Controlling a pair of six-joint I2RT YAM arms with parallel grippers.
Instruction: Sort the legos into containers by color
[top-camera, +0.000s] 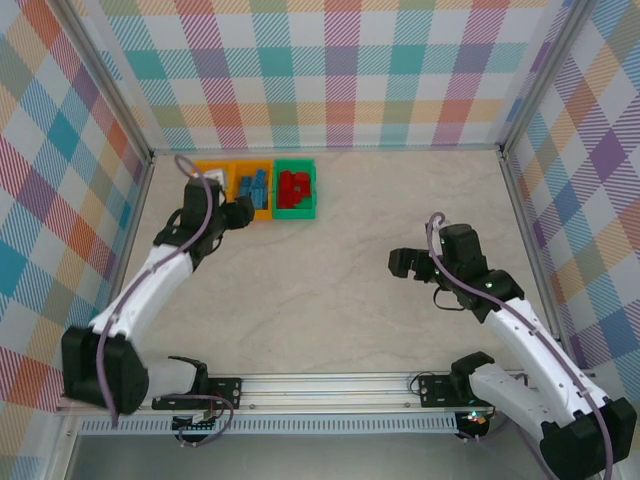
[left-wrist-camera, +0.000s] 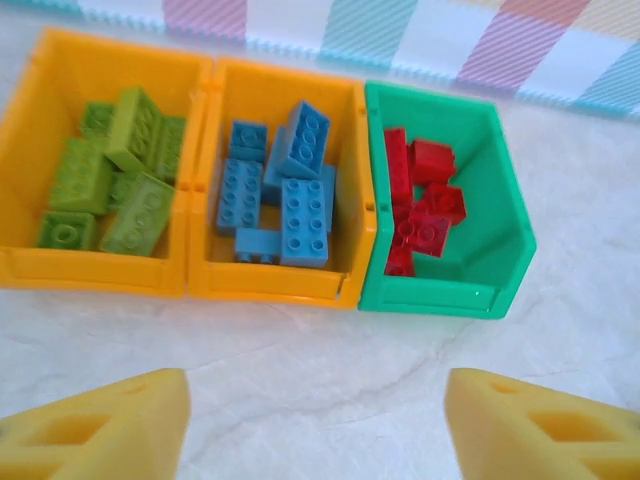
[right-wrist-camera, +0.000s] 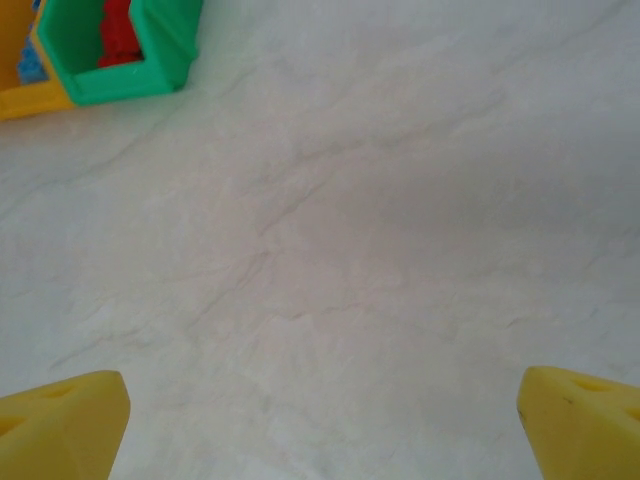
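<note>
Left wrist view: legos (left-wrist-camera: 285, 195) lie sorted in the three containers (left-wrist-camera: 270, 285), lime, blue, red, one colour each. We judge sorting done, hence left fingers (left-wrist-camera: 100, 425) and right fingers (right-wrist-camera: 60, 425) spread wide, holding nothing, above the table (right-wrist-camera: 350, 250).

The left bin (left-wrist-camera: 90, 272) and middle bin (left-wrist-camera: 265, 282) are orange, the right bin (left-wrist-camera: 500, 230) green. They hold lime green bricks (left-wrist-camera: 110, 180), light blue bricks (left-wrist-camera: 300, 215) and red bricks (left-wrist-camera: 425, 200). The tabletop (left-wrist-camera: 320, 370) is pale marbled grey; the walls (top-camera: 340, 70) pastel plaid.
</note>
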